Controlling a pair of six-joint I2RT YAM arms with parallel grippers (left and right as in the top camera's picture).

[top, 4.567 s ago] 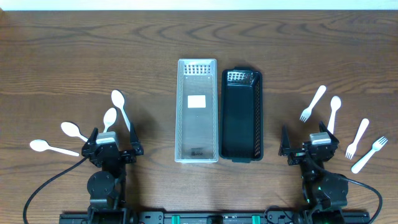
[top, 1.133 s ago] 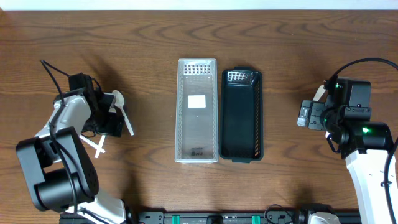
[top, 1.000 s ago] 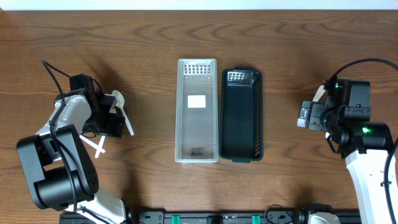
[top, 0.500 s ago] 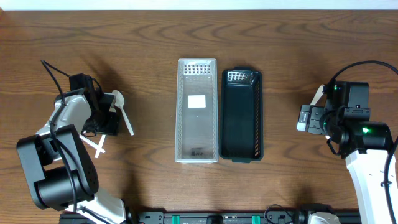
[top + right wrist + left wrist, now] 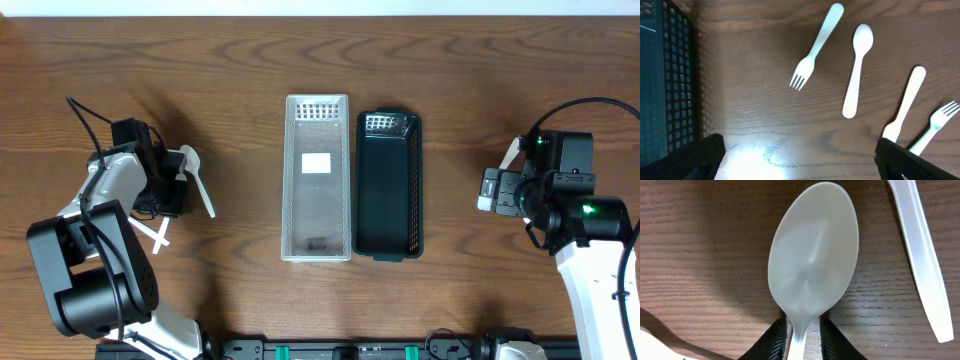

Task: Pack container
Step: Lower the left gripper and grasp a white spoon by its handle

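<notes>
In the left wrist view a white plastic spoon [image 5: 813, 255] lies bowl-up on the wood. My left gripper [image 5: 802, 340] straddles its thin neck, jaws narrowed, with a sliver of wood showing on each side. From overhead that gripper [image 5: 172, 185] covers most of the spoon. A clear container [image 5: 290, 180] and a black container [image 5: 418, 190] stand side by side mid-table, both bare inside. My right gripper [image 5: 805, 160] hovers wide open over bare wood, nothing between its fingers. Beyond it lie a fork [image 5: 815, 47], a spoon [image 5: 858, 70] and two more forks [image 5: 905, 105].
A second spoon's handle [image 5: 922, 255] runs along the right of the left wrist view, close to the one between my jaws. Another spoon handle [image 5: 150, 232] pokes out below the left arm. The black container's mesh wall [image 5: 665, 75] fills the left edge of the right wrist view.
The left jaws have drawn in from wide open to close around the spoon's neck. The right arm has shifted slightly and stays open.
</notes>
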